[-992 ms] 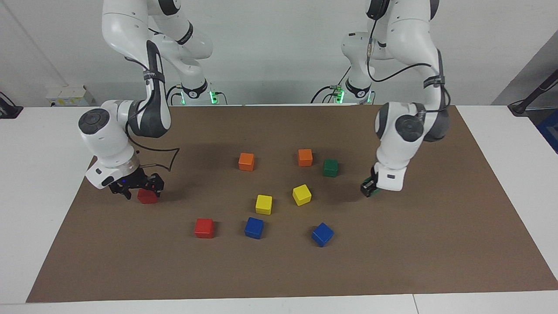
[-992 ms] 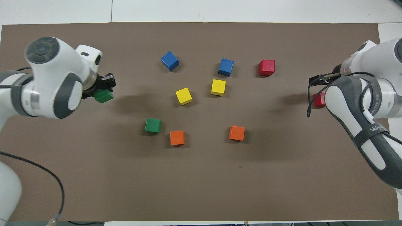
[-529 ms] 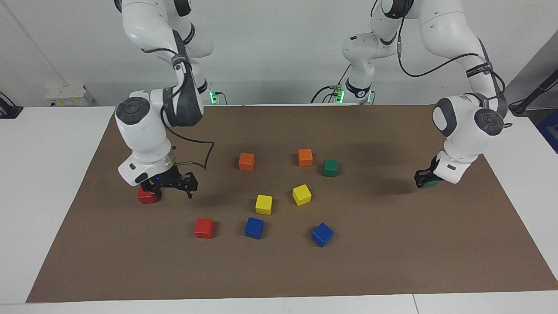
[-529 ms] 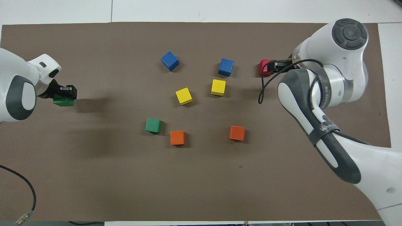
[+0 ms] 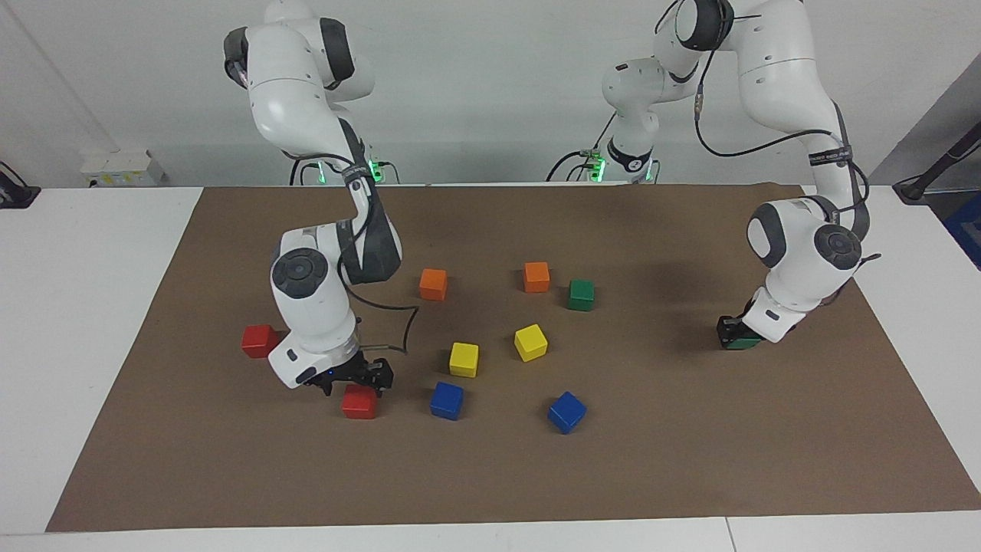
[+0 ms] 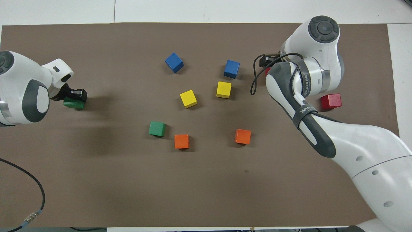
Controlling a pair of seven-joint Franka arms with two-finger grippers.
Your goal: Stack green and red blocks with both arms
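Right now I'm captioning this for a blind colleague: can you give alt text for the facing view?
Two white arms work over a brown mat: the right gripper is low over a red block, while the left gripper holds a green block at the mat. Other coloured cubes lie scattered between them.

Seven middle cubes [image 5: 464, 359] lie scattered around the centre of the tabletop [image 5: 690, 460]. An edge cube [image 5: 259, 341] lies alone near the edge at the right arm's end. The right end effector [image 5: 349, 379] is just over the outer cube [image 5: 359, 402], which lies farther from the robots than the edge cube. Near the edge at the left arm's end, the left end effector [image 5: 734, 331] grips the last cube [image 5: 743, 343], low over the tabletop.
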